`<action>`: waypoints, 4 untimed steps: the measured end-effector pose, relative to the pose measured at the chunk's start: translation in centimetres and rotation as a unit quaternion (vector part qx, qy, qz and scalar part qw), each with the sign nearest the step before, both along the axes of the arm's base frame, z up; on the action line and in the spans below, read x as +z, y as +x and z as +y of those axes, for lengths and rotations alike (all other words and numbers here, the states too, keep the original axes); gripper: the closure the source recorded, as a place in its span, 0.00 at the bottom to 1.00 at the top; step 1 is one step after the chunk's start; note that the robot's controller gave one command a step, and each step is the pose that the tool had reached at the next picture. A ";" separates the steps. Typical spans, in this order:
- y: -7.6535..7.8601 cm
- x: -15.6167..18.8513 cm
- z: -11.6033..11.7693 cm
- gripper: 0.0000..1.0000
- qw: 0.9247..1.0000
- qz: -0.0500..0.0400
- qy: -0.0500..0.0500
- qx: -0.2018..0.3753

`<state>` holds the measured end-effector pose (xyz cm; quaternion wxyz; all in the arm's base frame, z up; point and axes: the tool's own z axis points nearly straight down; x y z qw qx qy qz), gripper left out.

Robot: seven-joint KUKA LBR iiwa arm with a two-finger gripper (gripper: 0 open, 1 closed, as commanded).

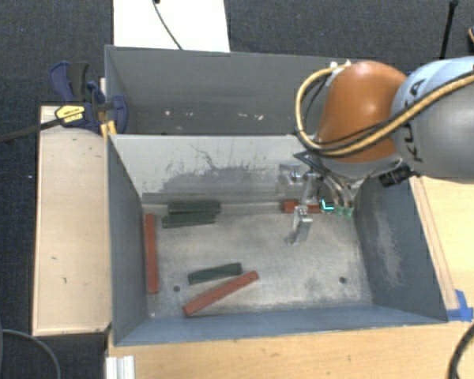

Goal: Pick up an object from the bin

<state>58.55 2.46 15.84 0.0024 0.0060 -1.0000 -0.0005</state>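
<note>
Two red sticks lie at nine and six o'clock. A third red piece sits half hidden at two o'clock. There seem to be three dark green sticks.

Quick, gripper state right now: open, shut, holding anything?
Gripper: cannot be told from this view. It sits low at the back of the bin, next to a small red piece.

Dark grey carpet covers the floor (a coarse, speckled weave). A thin black cable crosses it at the left; another cord runs down at the upper right. Light is even.
</note>
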 end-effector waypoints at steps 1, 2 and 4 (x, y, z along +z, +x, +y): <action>-8.5 -2.2 4.0 0.00 0.997 -0.001 0.001 0.081; -6.6 -9.0 10.5 0.00 0.985 -0.002 0.001 0.172; -5.1 7.0 12.6 1.00 0.984 -0.008 0.001 0.180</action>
